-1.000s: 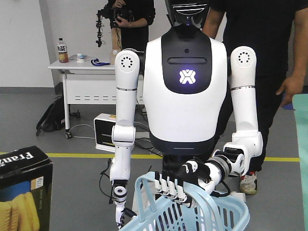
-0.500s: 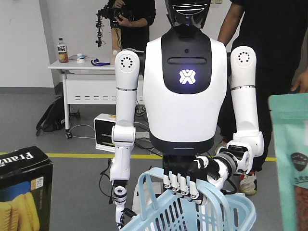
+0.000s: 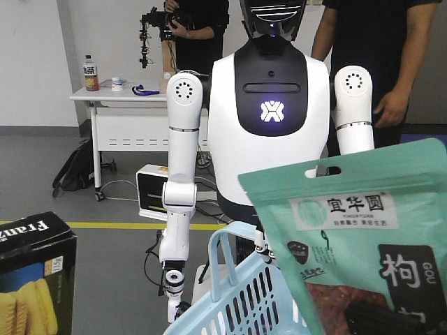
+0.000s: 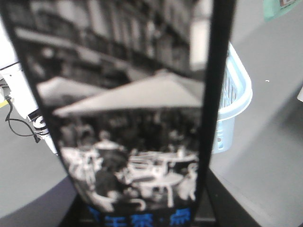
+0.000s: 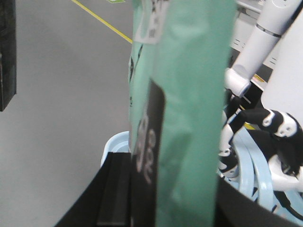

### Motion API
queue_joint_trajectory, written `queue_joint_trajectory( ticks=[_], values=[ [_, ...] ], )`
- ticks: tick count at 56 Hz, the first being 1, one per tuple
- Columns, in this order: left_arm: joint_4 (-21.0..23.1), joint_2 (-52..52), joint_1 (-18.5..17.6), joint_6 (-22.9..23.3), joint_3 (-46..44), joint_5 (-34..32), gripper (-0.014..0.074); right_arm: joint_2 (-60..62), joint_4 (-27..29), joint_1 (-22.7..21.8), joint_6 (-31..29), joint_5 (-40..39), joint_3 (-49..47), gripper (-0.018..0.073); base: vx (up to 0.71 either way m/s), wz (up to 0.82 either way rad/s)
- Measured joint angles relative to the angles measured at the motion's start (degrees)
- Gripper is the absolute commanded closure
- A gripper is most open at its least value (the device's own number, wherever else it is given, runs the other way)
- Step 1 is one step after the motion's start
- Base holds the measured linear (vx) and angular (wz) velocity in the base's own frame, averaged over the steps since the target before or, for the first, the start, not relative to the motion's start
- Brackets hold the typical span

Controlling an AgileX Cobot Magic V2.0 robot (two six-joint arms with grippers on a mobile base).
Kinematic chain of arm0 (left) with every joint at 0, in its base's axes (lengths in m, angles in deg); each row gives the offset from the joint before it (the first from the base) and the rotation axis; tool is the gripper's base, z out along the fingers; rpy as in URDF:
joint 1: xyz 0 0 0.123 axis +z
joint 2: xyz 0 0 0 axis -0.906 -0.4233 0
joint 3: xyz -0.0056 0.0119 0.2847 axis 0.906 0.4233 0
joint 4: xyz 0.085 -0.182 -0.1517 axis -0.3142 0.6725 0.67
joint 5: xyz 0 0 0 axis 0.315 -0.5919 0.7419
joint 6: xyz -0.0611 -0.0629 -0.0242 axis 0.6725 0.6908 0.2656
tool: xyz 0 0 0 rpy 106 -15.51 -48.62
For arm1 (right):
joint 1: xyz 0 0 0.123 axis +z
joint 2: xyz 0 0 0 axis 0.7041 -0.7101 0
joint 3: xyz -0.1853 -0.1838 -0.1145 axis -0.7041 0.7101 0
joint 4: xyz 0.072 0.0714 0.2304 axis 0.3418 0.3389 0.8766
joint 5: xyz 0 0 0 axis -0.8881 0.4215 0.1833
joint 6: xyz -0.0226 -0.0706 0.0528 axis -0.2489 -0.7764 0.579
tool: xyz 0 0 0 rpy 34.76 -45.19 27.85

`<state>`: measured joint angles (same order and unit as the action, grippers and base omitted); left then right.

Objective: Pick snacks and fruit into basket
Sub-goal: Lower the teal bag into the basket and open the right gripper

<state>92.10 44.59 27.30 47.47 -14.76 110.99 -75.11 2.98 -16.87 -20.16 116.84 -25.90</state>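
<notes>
Ideally, the right gripper (image 5: 173, 201), closed on the upright teal pouch (image 3: 335, 244) above the light-blue basket (image 3: 244, 300), lowers it well inside before opening, while the left gripper (image 4: 142, 220) apparently grips the black Fran box (image 3: 31, 279) at left.

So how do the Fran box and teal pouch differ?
The black box is rigid cardboard with pictured yellow biscuits; the teal pouch is a flat bag with a red-berry window. The box sits low at the left edge; the pouch overlaps the blue basket. Both are printed snack packs.
</notes>
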Motion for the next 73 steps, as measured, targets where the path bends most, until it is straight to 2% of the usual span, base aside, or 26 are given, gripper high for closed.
queue_joint_trajectory(
  ticks=[14, 26, 36, 52, 60, 70, 71, 72, 73],
  values=[
    [0.0, 0.0, 0.0, 0.0, 0.0, 0.0, 0.0604, -5.0, 10.9, 0.0, -20.2, 0.1, 0.0, 0.0566, 0.00, 0.00],
    [0.0, 0.0, 0.0, 0.0, 0.0, 0.0, 0.0604, -11.5, 13.1, 0.0, -36.2, 0.2, 0.0, 0.0566, 0.00, 0.00],
    [0.0, 0.0, 0.0, 0.0, 0.0, 0.0, 0.0604, -17.1, 13.1, 0.0, -40.3, -2.0, 0.0, 0.0566, 0.00, 0.00],
    [0.0, 0.0, 0.0, 0.0, 0.0, 0.0, 0.0604, -23.1, 12.3, 0.0, -40.8, -5.8, 0.0, 0.0531, 0.00, 0.00],
    [0.0, 0.0, 0.0, 0.0, 0.0, 0.0, 0.0604, -24.4, 12.1, 0.0, -40.8, -5.9, 0.0, 0.0422, 0.00, 0.00],
    [0.0, 0.0, 0.0, 0.0, 0.0, 0.0, 0.0604, -24.5, 12.1, 0.0, -40.8, -6.1, 0.0, 0.0176, 0.00, 0.00],
    [0.0, 0.0, 0.0, 0.0, 0.0, 0.0, 0.0604, -24.5, 12.1, 0.0, -40.6, -6.1, 0.0, 0.0140, 0.00, 0.00],
    [0.0, 0.0, 0.0, 0.0, 0.0, 0.0, 0.0604, -24.5, 12.1, 0.0, -39.4, -6.4, 0.0, -0.0057, 0.00, 0.00],
    [0.0, 0.0, 0.0, 0.0, 0.0, 0.0, 0.0604, -24.5, 12.1, 0.0, -39.2, -6.6, 0.0, -0.0080, 0.00, 0.00]
  ],
)
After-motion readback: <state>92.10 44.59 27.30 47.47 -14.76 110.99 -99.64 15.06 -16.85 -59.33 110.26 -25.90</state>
